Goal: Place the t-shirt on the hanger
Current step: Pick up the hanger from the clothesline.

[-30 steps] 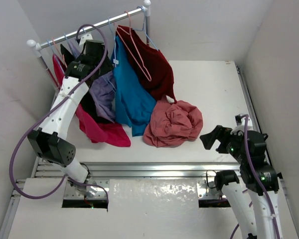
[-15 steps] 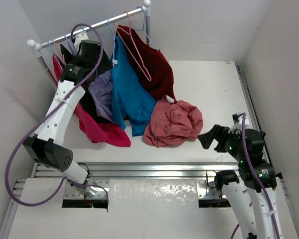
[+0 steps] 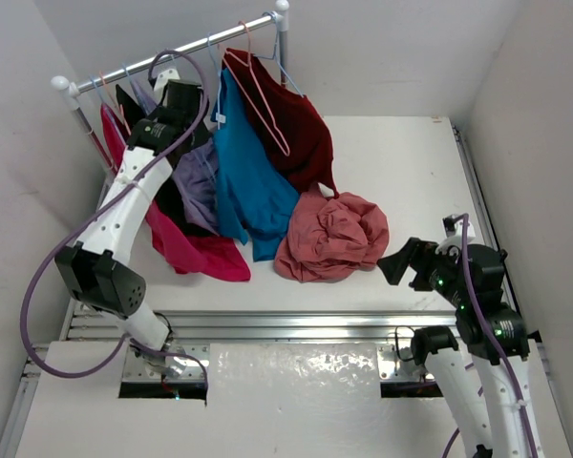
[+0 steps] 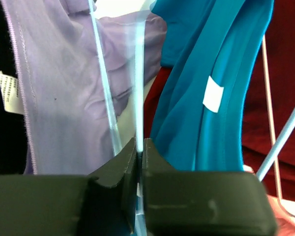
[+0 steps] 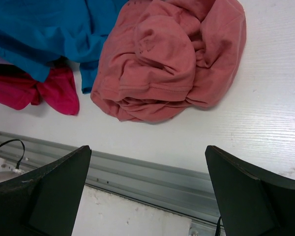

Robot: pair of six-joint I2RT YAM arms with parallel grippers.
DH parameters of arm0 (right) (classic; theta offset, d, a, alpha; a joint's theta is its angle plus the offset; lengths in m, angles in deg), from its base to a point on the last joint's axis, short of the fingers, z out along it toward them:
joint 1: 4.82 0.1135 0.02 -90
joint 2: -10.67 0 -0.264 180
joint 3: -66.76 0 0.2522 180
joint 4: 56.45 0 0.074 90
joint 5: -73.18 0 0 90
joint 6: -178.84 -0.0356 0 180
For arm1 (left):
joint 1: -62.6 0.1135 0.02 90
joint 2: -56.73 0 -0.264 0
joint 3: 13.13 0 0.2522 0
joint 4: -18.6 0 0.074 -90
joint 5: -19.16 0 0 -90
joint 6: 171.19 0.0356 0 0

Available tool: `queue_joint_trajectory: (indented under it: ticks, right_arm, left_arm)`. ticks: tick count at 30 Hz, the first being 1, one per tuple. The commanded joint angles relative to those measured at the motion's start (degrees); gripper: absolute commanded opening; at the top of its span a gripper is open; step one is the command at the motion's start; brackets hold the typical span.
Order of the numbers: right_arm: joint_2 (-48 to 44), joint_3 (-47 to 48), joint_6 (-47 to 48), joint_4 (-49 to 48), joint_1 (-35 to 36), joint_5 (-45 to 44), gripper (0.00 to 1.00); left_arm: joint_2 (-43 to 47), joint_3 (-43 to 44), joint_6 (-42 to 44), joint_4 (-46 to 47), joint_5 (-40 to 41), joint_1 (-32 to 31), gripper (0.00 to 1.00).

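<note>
Left gripper [image 4: 139, 147] is working up at the clothes rail [image 3: 172, 52], among the hanging garments. In the left wrist view its jaws are pressing together on a thin strand of the pale blue hanger [image 4: 139, 83], with no gap showing. The strand is running between a lavender shirt [image 4: 64, 93] and a teal shirt [image 4: 206, 59].

Hanger judged light, springy and slick. A pinch on bare wire is likely to let it twist, so a hold near the hook or a corner should be steadier.

The t-shirt [image 3: 332, 236] is lying in a crumpled salmon heap on the white table [image 3: 401, 162], just below the hem of the maroon shirt [image 3: 296, 124] and beside the tail of the teal one. Judged soft, light and limp, so it will sag and drag when lifted. A stitched hem is showing near the bottom of the heap in the right wrist view [image 5: 147, 42]. That double-stitched edge is the likely best place to take hold, since the hanger has to enter there.

Right gripper [image 3: 406, 265] is hovering low, near the heap on its right. Its fingers are spread wide and holding nothing.

Against half a second ago: the left wrist is sitting slightly further right along the rail, elbow following. The t-shirt is lying as before. The right gripper is barely shifting.
</note>
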Motion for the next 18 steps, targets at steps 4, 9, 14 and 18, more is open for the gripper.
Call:
queue_joint_trajectory:
  ticks: [4, 9, 14, 18]
  right_arm:
    - [1.25, 0.82, -0.02, -2.56, -0.20, 0.68, 0.99]
    - [1.60, 0.65, -0.98, -4.05, -0.20, 1.73, 0.99]
    - [3.09, -0.58, -2.04, -6.86, -0.20, 2.26, 0.99]
    - [5.98, -1.46, -2.39, -10.89, -0.20, 0.50, 0.99]
  left_arm:
    - [5.60, 4.90, 0.67, -0.64, -1.12, -0.61, 0.00]
    - [13.42, 7.71, 1.72, -2.57, -3.66, -1.14, 0.00]
    - [20.09, 4.84, 2.08, -5.39, -6.46, -1.14, 0.00]
    - [29.31, -5.00, 3.04, -2.86, -15.86, -1.14, 0.00]
